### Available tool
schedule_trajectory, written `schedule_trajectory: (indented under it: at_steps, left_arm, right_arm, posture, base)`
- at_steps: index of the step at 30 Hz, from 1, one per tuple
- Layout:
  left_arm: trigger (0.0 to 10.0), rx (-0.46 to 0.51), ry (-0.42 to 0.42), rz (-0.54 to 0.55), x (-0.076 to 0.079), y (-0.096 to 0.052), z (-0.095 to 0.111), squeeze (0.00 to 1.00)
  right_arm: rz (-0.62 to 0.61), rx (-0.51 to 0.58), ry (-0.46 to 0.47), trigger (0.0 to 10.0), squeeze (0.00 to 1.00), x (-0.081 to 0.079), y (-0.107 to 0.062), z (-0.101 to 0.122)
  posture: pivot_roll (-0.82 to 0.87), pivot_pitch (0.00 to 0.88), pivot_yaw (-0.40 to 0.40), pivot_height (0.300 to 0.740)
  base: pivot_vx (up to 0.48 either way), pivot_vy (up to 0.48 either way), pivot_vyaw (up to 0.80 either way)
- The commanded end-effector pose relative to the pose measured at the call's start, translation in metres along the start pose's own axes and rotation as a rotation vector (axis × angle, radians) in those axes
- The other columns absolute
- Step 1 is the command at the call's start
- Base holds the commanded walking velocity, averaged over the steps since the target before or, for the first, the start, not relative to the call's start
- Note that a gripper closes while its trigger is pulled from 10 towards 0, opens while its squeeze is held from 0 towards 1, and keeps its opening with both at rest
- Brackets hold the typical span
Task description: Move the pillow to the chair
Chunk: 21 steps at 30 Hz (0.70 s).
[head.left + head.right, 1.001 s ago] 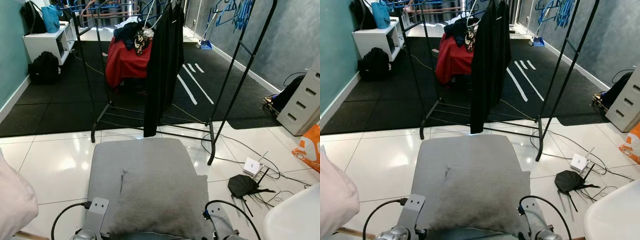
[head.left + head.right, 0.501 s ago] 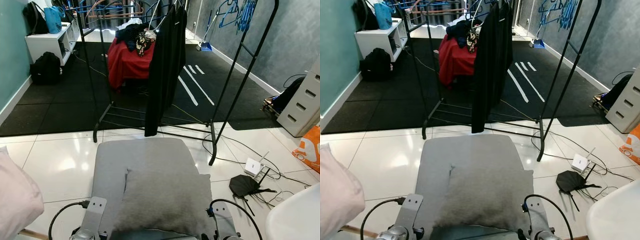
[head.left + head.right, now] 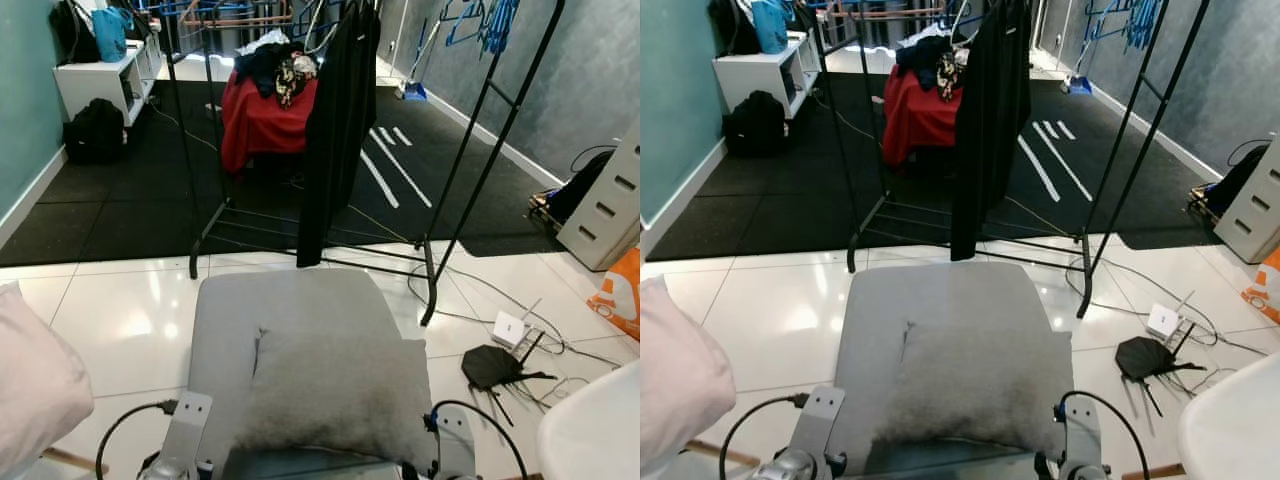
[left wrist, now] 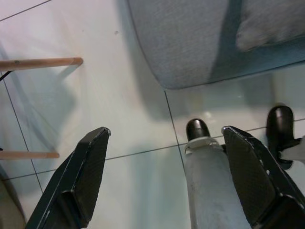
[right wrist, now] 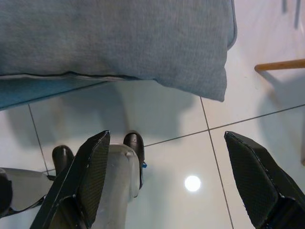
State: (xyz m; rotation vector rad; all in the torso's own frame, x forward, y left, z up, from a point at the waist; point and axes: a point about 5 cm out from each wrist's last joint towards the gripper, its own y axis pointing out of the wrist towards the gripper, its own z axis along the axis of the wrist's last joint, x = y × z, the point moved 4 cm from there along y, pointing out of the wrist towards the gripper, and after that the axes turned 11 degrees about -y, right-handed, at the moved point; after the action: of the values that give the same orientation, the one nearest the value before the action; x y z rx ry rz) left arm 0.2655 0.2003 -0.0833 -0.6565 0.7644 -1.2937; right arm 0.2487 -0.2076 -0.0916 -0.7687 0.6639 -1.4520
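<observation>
Here no writing can be read; the grey pillow (image 3: 335, 385) lies on the grey chair (image 3: 285, 320), its near edge cut off. Left end effector (image 4: 167, 176) and right end effector (image 5: 167, 179) are both spread wide, grasping nothing.

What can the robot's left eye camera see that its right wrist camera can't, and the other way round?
The left eye view takes in the room: a black clothes rack with a black garment, a red-covered pile and a white router.
The right wrist view adds the right gripper, fingers wide apart above the white tiled floor, and a wooden leg.
Both show the grey pillow lying on the grey chair seat.
</observation>
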Motion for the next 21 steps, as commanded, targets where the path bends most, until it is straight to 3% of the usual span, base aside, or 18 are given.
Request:
schedule_trajectory:
  at_steps: [1, 2, 6, 7, 8, 10, 11, 16, 21]
  left_arm:
    - [10.0, -0.012, 0.001, 0.011, -0.004, 0.0, -0.007, 0.0]
    - [10.0, -0.012, 0.001, 0.011, -0.004, 0.0, -0.007, 0.0]
    - [10.0, 0.011, -0.016, 0.029, -0.005, 0.0, -0.006, 0.0]
    - [10.0, 0.017, -0.017, 0.033, -0.005, 0.0, -0.005, 0.0]
    - [10.0, 0.017, -0.017, 0.033, -0.005, 0.0, -0.005, 0.0]
    - [10.0, 0.022, -0.016, 0.035, -0.006, 0.0, -0.005, 0.0]
    - [10.0, 0.022, -0.016, 0.035, -0.006, 0.0, -0.005, 0.0]
    - [10.0, 0.023, -0.01, 0.035, -0.006, 0.0, -0.005, 0.0]
    - [10.0, 0.026, -0.005, 0.036, -0.006, 0.0, -0.005, 0.0]
  right_arm:
    - [-0.008, 0.008, 0.038, 10.0, 0.0, 0.0, 0.0, -0.002]
    - [-0.008, 0.008, 0.038, 10.0, 0.0, 0.0, 0.0, -0.002]
    - [-0.012, 0.062, 0.18, 10.0, 0.0, -0.002, -0.001, 0.0]
    - [-0.031, 0.11, 0.236, 10.0, 0.0, 0.013, -0.001, 0.024]
    - [-0.031, 0.11, 0.236, 10.0, 0.0, 0.013, -0.001, 0.024]
    - [-0.071, 0.206, 0.312, 10.0, 0.0, 0.044, -0.006, 0.077]
    - [-0.085, 0.232, 0.335, 10.0, 0.0, 0.053, -0.009, 0.092]
    - [-0.127, 0.262, 0.377, 10.0, 0.0, 0.065, -0.013, 0.103]
    - [-0.122, 0.302, 0.505, 10.0, 0.0, 0.07, -0.016, 0.109]
  posture:
    - [-0.09, 0.041, -0.061, 0.638]
    - [-0.09, 0.041, -0.061, 0.638]
    - [-0.1, 0.038, -0.051, 0.623]
    - [-0.1, 0.038, -0.051, 0.618]
    - [-0.1, 0.038, -0.051, 0.618]
    - [-0.1, 0.033, -0.05, 0.608]
    - [-0.1, 0.033, -0.05, 0.603]
    - [-0.1, 0.028, -0.053, 0.588]
    - [-0.1, 0.028, -0.051, 0.568]
  base:
    - [0.0, 0.0, 0.0]
    - [0.0, 0.0, 0.0]
    - [0.0, 0.0, 0.0]
    - [0.0, 0.0, 0.0]
    - [0.0, 0.0, 0.0]
    - [0.0, 0.0, 0.0]
    - [0.0, 0.0, 0.0]
    - [0.0, 0.0, 0.0]
    - [0.0, 0.0, 0.0]
